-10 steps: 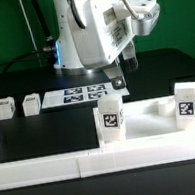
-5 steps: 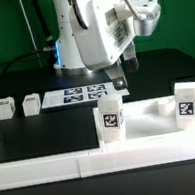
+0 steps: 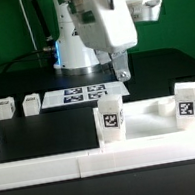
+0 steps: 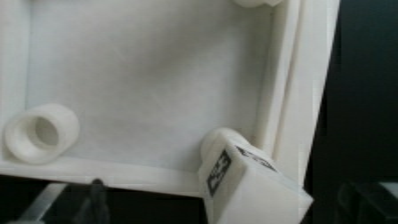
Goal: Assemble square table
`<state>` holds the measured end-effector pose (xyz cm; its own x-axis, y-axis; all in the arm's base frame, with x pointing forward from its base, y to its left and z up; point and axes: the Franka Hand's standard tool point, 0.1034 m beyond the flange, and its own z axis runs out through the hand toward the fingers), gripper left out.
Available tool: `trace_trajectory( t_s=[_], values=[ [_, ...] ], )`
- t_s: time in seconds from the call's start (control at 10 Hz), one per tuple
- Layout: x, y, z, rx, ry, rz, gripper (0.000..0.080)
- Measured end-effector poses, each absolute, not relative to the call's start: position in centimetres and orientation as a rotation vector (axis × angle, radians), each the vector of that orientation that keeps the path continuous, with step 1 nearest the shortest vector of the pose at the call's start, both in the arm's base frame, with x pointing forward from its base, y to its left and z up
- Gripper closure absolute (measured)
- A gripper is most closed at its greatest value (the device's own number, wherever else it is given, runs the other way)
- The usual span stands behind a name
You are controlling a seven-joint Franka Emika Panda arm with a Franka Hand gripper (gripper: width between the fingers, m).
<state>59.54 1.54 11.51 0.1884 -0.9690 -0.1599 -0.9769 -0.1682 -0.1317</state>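
Observation:
The white square table slab [image 3: 145, 126] lies at the exterior view's right, against the front rail. Two white tagged legs stand upright on it, one at its near left corner [image 3: 111, 119] and one at its right [image 3: 186, 103]. Two more tagged legs [image 3: 4, 109] [image 3: 31, 103] stand loose at the far left. My gripper [image 3: 122, 74] hangs in the air behind the slab, open and empty. In the wrist view, the slab [image 4: 160, 90] with a round socket [image 4: 39, 131] and one leg [image 4: 249, 178] lie below the gripper [image 4: 217, 207], whose dark fingertips [image 4: 93, 197] stand wide apart.
The marker board [image 3: 77, 92] lies flat between the loose legs and the gripper. A long low white border rail [image 3: 56, 169] runs along the table's front edge. The robot's base [image 3: 73, 49] stands at the back.
The hand has turned and shifted slightly toward the exterior view's left. The legs and slab have not moved.

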Motion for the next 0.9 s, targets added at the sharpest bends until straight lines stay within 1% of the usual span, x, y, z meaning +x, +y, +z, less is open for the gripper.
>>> trace_trajectory(
  t_s=[0.1,0.2,0.5,0.7,0.9],
  values=[
    [59.2,1.3,11.5,-2.400,1.694,0.035,0.0150],
    [59.2,1.3,11.4,-2.433,1.647,0.029,0.0150],
    [59.2,1.1,11.2,-2.663,1.250,-0.015,0.0150],
    [58.9,0.4,10.1,-2.850,0.776,-0.046,0.0150],
    [58.4,1.0,9.0,-2.945,0.440,-0.034,0.0150]
  ],
)
